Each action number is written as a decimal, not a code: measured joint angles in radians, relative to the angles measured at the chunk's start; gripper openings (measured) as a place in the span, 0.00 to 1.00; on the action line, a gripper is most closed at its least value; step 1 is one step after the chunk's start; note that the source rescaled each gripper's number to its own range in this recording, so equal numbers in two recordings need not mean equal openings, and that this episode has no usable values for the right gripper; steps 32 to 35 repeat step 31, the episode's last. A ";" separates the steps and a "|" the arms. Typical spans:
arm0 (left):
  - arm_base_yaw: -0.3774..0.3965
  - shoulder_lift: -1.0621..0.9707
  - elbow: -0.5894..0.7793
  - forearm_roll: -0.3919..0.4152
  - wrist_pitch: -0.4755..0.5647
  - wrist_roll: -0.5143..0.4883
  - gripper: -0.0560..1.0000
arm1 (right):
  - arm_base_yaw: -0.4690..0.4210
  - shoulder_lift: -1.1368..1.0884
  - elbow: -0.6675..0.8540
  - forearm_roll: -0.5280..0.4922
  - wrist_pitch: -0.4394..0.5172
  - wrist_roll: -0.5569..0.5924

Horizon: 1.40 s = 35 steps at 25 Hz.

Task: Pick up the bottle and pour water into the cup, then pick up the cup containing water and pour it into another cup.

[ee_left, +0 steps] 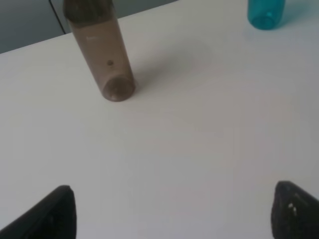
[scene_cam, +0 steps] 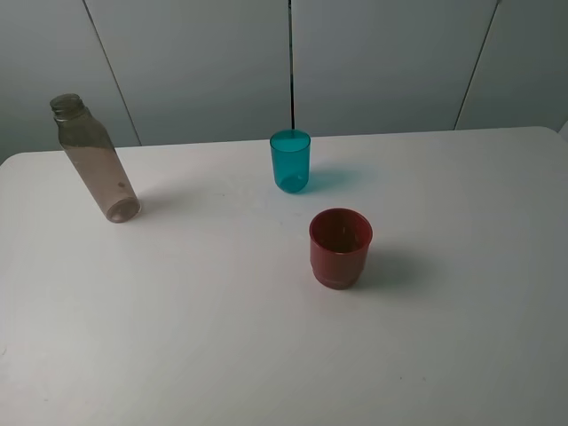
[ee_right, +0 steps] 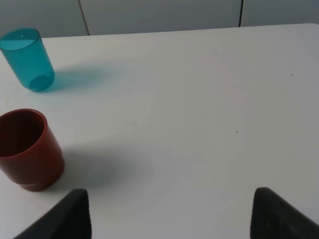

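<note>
White counter (scene_cam: 222, 337): our left gripper (ee_left: 172, 214) and right gripper (ee_right: 169, 214) gape wide, empty; a clumsy grab could topple the bottle (scene_cam: 96, 164).

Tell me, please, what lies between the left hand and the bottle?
Nothing: only bare white table separates the open left hand from the bottle, as the left wrist view shows.

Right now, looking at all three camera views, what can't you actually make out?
- Bottle: in the left wrist view its neck is cut off by the frame edge.
- Teal cup: cropped by the left wrist view's edge.
- Red cup: its floor is too dark in the high view.
- Left gripper and right gripper: only fingertips show, and neither arm appears in the high view.
</note>
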 joint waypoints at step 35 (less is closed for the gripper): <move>0.305 0.000 0.002 -0.029 -0.007 0.036 0.99 | 0.000 0.000 0.000 0.000 0.000 0.000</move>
